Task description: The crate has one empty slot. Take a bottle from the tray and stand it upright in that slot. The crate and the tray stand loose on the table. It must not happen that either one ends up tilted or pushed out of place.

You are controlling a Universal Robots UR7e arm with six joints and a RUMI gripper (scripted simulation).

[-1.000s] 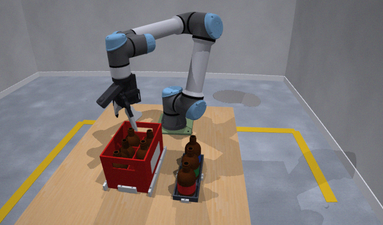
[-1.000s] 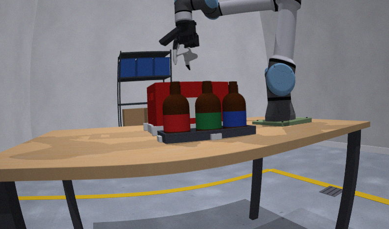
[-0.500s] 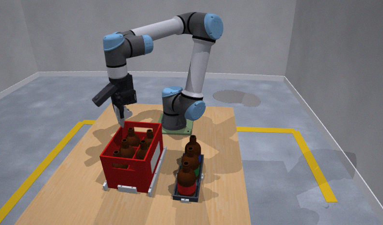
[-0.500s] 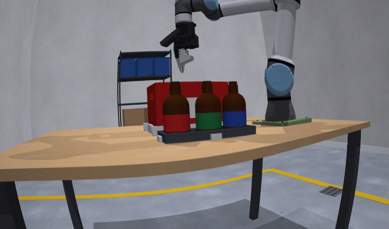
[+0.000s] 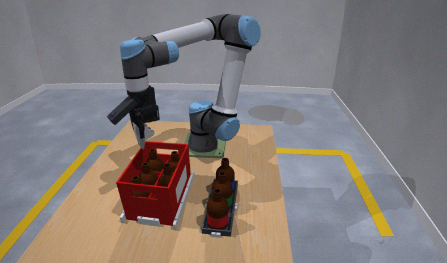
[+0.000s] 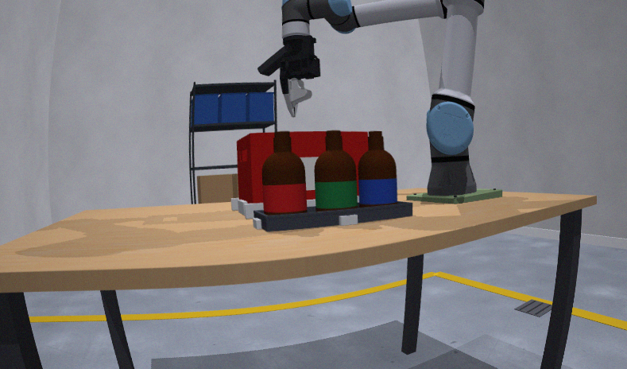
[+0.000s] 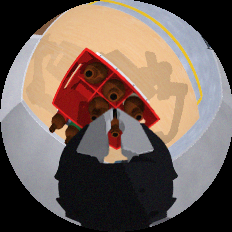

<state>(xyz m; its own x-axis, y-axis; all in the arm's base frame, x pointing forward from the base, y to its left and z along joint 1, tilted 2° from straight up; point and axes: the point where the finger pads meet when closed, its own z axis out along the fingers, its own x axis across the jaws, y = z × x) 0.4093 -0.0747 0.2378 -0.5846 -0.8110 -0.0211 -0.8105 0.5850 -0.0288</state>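
Note:
The red crate [image 5: 159,208] [image 6: 315,141] [image 7: 63,104] holds several brown bottles; its empty slot [image 7: 75,96] is at the front right corner in the top view, hidden there by the walls. The dark tray [image 5: 205,230] [image 6: 306,221] bears three upright bottles in a row: red-labelled [image 5: 217,208] [image 6: 284,192], green-labelled [image 5: 221,187] [image 6: 334,192] and blue-labelled [image 5: 225,173] [image 6: 377,188]. My gripper [image 5: 143,147] [image 6: 293,114] [image 7: 115,109] is shut and empty, fingertips together, pointing down above the crate's far left part.
White blocks [image 5: 148,221] lie along the crate's foot, and a small one [image 5: 216,234] [image 6: 348,219] is at the tray. The arm's base stands on a green plate [image 5: 201,153] [image 6: 482,196] behind them. A shelf with blue boxes [image 6: 233,108] stands beyond the table.

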